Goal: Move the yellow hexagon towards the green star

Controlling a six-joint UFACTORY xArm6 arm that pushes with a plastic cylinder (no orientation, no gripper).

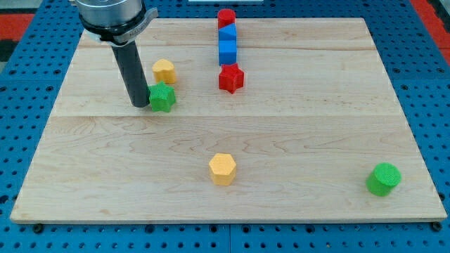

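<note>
Though well apart from green star [162, 98], yellow hexagon [222, 169] upright.

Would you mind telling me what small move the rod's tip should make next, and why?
Probably draw my tip away from the green star, which it sits right beside on the view's left, and swing it down toward the view's bottom, below and to the right of the yellow hexagon. The hexagon lies far from the star, so pushing it up-left needs the tip behind it.

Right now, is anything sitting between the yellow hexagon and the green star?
Nothing visible does. The yellow hexagon has bare board up to the green star. My tip sits at the star's left.
</note>
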